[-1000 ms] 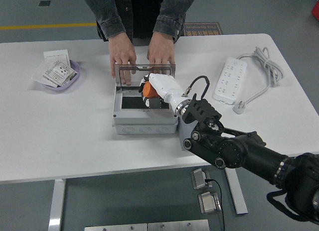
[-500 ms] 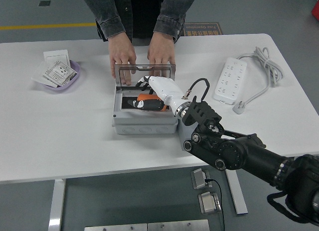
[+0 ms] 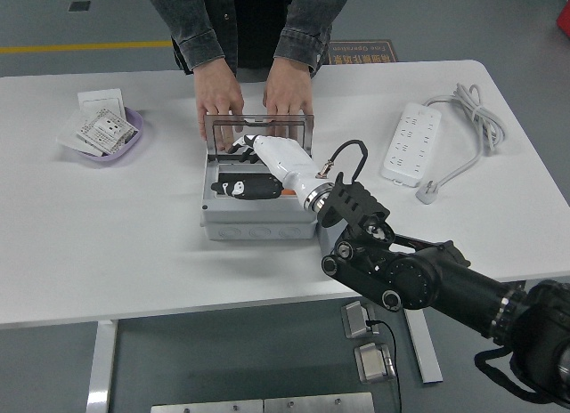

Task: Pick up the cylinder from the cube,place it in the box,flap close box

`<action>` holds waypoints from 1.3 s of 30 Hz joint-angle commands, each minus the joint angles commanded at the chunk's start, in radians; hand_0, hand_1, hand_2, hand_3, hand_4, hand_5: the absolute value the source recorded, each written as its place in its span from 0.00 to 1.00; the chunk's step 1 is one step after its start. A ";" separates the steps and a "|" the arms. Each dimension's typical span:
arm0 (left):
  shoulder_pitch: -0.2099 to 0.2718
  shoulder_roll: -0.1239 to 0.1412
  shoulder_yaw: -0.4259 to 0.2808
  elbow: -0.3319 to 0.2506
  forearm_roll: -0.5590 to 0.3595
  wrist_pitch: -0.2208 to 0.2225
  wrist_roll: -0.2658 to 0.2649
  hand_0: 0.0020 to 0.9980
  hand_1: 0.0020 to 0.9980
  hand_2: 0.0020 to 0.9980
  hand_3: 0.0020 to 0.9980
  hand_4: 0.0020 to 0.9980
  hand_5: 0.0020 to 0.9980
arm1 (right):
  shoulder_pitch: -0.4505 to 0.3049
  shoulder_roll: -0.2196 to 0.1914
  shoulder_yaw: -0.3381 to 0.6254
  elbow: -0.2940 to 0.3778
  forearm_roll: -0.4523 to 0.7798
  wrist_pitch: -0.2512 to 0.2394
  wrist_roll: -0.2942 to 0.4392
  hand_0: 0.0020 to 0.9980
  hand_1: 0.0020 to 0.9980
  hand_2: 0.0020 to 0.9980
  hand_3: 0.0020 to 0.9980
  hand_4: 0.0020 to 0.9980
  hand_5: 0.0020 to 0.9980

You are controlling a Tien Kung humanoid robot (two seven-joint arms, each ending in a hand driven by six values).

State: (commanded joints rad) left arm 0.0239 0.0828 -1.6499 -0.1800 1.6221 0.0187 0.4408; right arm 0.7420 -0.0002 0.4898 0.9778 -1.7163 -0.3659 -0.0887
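Since one second ago the right hand [image 3: 267,157] has risen a little and gone more to the left inside the box [image 3: 258,219], and the orange cylinder [image 3: 287,192] is no more in its fingers. Now only a small orange part shows under the white wrist, low inside the box, near its right wall; whether it touches the hand, I cannot tell. The hand lies stretched over the open box, the fingers [image 3: 239,149] reaching toward the back left part, loosely extended and gripping nothing. The clear lid [image 3: 258,128] stands upright at the back of the box. A person at the far side keeps both hands [image 3: 254,100] just behind this lid. On the table [image 3: 134,244], a purple dish [image 3: 132,139] with packets is at the left, well apart, and a white power strip [image 3: 411,143] at the right.
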 joint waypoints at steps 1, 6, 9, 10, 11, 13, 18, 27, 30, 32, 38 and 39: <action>0.001 0.000 0.001 0.000 -0.001 0.000 0.000 0.62 0.67 0.58 0.61 0.68 0.45 | -0.005 0.000 0.005 0.020 0.002 0.006 -0.008 0.68 0.54 0.63 0.72 1.00 0.72; 0.007 -0.002 0.000 0.000 -0.004 0.001 0.001 0.62 0.67 0.58 0.61 0.68 0.44 | -0.036 -0.050 0.046 0.139 0.017 0.041 -0.051 0.68 0.53 0.63 0.71 1.00 0.72; 0.010 -0.004 -0.001 0.000 -0.004 0.001 0.001 0.62 0.67 0.58 0.61 0.68 0.44 | -0.040 -0.083 0.083 0.206 0.021 0.056 -0.066 0.68 0.53 0.63 0.71 1.00 0.72; 0.011 -0.005 -0.003 0.000 -0.003 0.001 0.002 0.62 0.67 0.58 0.61 0.68 0.44 | -0.036 -0.094 0.101 0.228 0.021 0.060 -0.068 0.68 0.53 0.63 0.71 1.00 0.72; 0.011 -0.005 -0.004 0.000 -0.003 0.001 0.002 0.62 0.67 0.58 0.61 0.68 0.44 | -0.028 -0.103 0.121 0.249 0.021 0.063 -0.070 0.68 0.53 0.63 0.71 1.00 0.72; 0.010 -0.005 -0.004 0.000 -0.001 0.001 0.003 0.62 0.67 0.58 0.61 0.68 0.44 | -0.010 -0.113 0.150 0.255 0.021 0.067 -0.071 0.66 0.53 0.63 0.71 1.00 0.74; 0.007 -0.004 -0.004 0.000 -0.001 0.000 0.004 0.62 0.67 0.58 0.61 0.67 0.44 | 0.059 -0.114 0.196 0.176 0.033 0.075 -0.062 0.67 0.53 0.63 0.71 1.00 0.75; 0.003 0.000 -0.003 0.000 0.000 -0.001 0.006 0.62 0.67 0.58 0.61 0.67 0.44 | 0.153 -0.059 0.191 -0.033 0.096 0.078 -0.028 0.67 0.53 0.63 0.71 1.00 0.75; 0.002 0.000 -0.003 0.000 0.001 -0.002 0.006 0.62 0.67 0.58 0.61 0.67 0.44 | 0.160 -0.044 0.169 -0.099 0.122 0.075 -0.017 0.67 0.53 0.64 0.71 1.00 0.75; 0.002 0.000 -0.003 0.000 0.000 -0.002 0.006 0.62 0.67 0.58 0.61 0.67 0.44 | 0.157 -0.039 0.154 -0.141 0.134 0.072 -0.012 0.67 0.53 0.64 0.71 1.00 0.75; 0.003 -0.002 -0.005 0.000 0.003 -0.002 0.006 0.62 0.67 0.58 0.61 0.67 0.44 | 0.133 -0.047 0.121 -0.156 0.139 0.065 -0.009 0.67 0.52 0.64 0.71 1.00 0.76; 0.002 -0.002 -0.006 0.000 0.003 -0.002 0.006 0.62 0.67 0.58 0.61 0.67 0.44 | 0.129 -0.052 0.117 -0.145 0.136 0.064 -0.011 0.67 0.52 0.64 0.71 1.00 0.76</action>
State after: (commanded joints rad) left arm 0.0261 0.0806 -1.6557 -0.1800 1.6252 0.0172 0.4464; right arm 0.8705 -0.0521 0.6066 0.8323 -1.5798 -0.3015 -0.0995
